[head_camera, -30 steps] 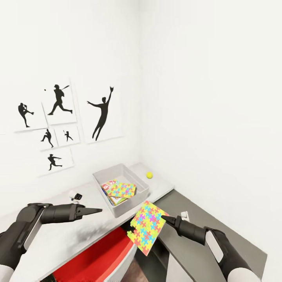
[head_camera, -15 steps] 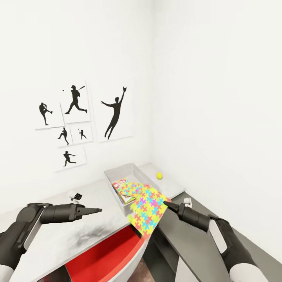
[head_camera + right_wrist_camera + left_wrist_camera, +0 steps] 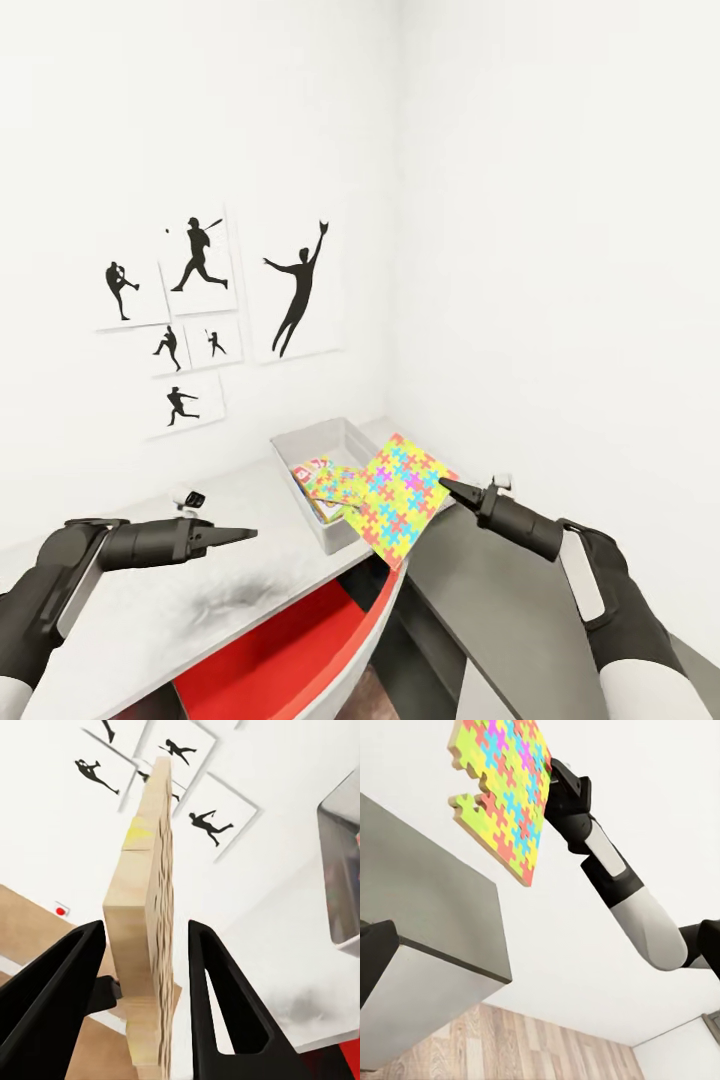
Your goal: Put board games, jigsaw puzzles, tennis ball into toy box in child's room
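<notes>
My right gripper (image 3: 446, 487) is shut on the edge of a multicoloured jigsaw puzzle (image 3: 400, 495), held tilted over the near right corner of the pale grey toy box (image 3: 296, 442) on the table (image 3: 200, 590). Inside the box lie a second jigsaw puzzle (image 3: 333, 488) and a board game (image 3: 314, 467). The right wrist view has the held puzzle (image 3: 146, 930) edge-on between the fingers (image 3: 64, 994). In the left wrist view the puzzle (image 3: 502, 791) hangs above the table's edge. My left gripper (image 3: 247, 535) hovers open over the table, left of the box. The tennis ball is hidden; the bed is out of view.
A red seat (image 3: 275, 660) sits under the table's front edge. The lower dark grey section (image 3: 480, 590) runs along the right wall. Baseball silhouette posters (image 3: 200, 320) hang on the back wall. A small white camera sits on my left wrist.
The head camera has shifted. My right gripper has raised the puzzle and carried it toward the toy box, so it now covers the tennis ball. The left arm has stayed put.
</notes>
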